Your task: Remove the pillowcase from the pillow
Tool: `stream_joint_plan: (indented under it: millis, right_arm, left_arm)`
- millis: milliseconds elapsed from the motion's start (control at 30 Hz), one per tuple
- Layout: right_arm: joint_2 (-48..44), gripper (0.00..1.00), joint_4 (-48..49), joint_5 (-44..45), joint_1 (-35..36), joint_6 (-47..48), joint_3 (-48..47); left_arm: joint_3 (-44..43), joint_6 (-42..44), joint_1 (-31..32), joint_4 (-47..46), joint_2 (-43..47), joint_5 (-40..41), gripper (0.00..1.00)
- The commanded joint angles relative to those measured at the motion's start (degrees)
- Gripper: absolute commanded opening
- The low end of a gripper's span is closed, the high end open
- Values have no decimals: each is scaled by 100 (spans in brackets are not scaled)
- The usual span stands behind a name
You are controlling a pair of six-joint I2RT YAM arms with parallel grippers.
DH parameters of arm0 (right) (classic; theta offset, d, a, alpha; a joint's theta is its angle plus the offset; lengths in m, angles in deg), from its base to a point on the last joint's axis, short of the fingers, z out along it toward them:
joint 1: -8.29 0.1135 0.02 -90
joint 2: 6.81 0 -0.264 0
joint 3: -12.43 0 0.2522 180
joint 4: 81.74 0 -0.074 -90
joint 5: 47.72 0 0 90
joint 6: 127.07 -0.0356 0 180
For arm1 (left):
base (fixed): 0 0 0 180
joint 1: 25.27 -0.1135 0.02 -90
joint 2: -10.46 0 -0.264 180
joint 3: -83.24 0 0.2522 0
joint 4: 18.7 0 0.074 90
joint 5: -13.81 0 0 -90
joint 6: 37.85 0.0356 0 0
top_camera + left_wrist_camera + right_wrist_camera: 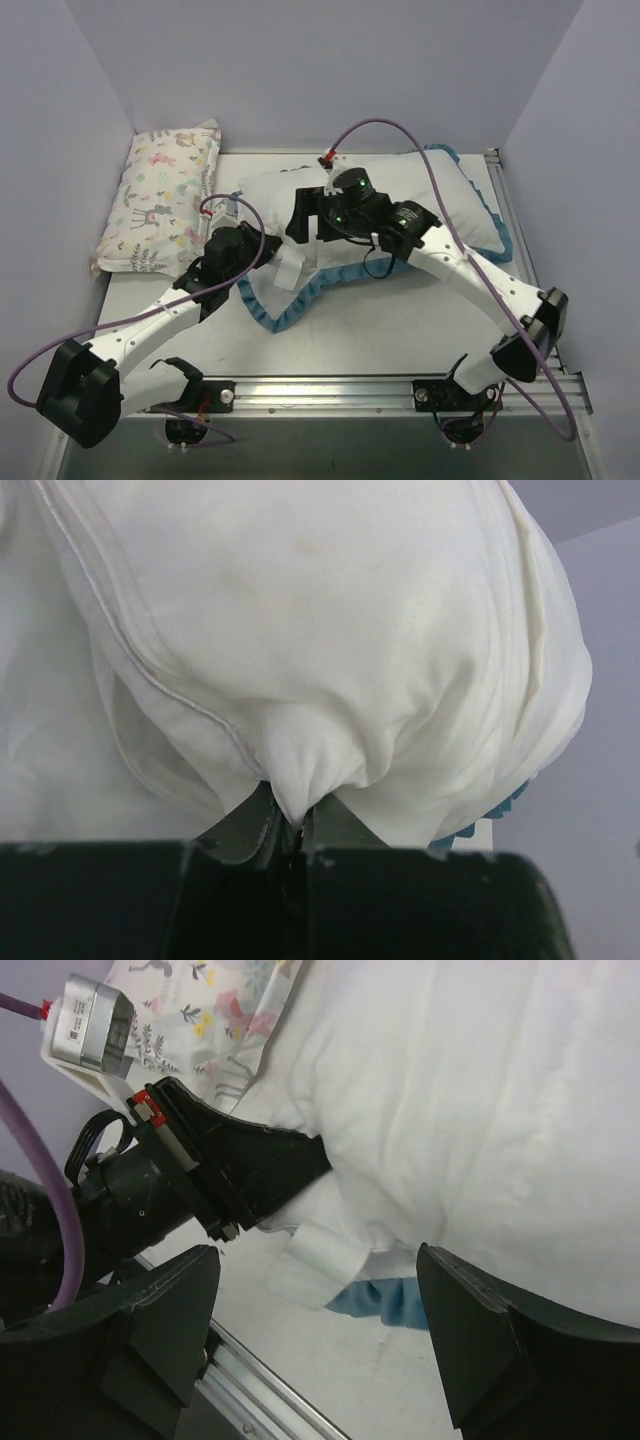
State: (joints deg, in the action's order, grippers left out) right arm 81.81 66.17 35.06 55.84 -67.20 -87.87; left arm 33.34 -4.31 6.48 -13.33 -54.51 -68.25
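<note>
I'm pinching a white corner of the pillow shut in my left pincer, my right pincer hanging wide open just above it, with the pillowcase lying beneath and beside it, teal ruffle showing.

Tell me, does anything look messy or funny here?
Yes. The teal ruffled edge of the pillowcase sticks out all crumpled along the near side of the white pillow. The left fingers pinch white cloth into a bunched point.

White table with blue-ruffled pillowcase and 1 animal-print pillow
</note>
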Motion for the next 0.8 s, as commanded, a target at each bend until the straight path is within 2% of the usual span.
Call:
stream_joint_plan:
  millis: [0, 67, 233, 367, 467, 500, 567, 600, 667, 700, 767]
  right_arm:
    - [-933, 81, -522, 1036, -96, 473, 224]
    - [-1109, 82, -742, 1425, -419, 490, 435]
    - [-1225, 80, -787, 1434, -1387, 499, 1243]
    - [-900, 78, -769, 1390, -1687, 517, 1333]
    - [-645, 72, -769, 1443, -1863, 491, 1228]
    - [-557, 63, -751, 1452, -1907, 491, 1175]
    - [-504, 54, -769, 1557, -2012, 508, 1061]
    - [-451, 37, -760, 1636, -2048, 517, 1034]
    - [-460, 20, -769, 1698, -2249, 526, 1025]
    - [-486, 8, -778, 1715, -2354, 534, 1060]
    - [-556, 0, -839, 1750, -2661, 552, 1069]
  left_arm:
    - [-77, -31, -37, 126, 344, 251, 0]
    - [-121, 21, -37, 284, 459, 243, 0]
    - [-165, 101, -37, 539, 669, 216, 0]
    - [-253, 224, -37, 662, 696, 190, 0]
    - [-358, 250, -37, 750, 714, 164, 0]
    - [-420, 259, -37, 776, 714, 172, 0]
    - [-481, 311, -54, 829, 766, 199, 0]
    - [-569, 338, -63, 829, 775, 216, 0]
    - [-657, 391, -125, 1145, 819, 208, 0]
    - [-701, 417, -212, 1233, 880, 190, 0]
    - [-824, 478, -335, 1339, 942, 155, 0]
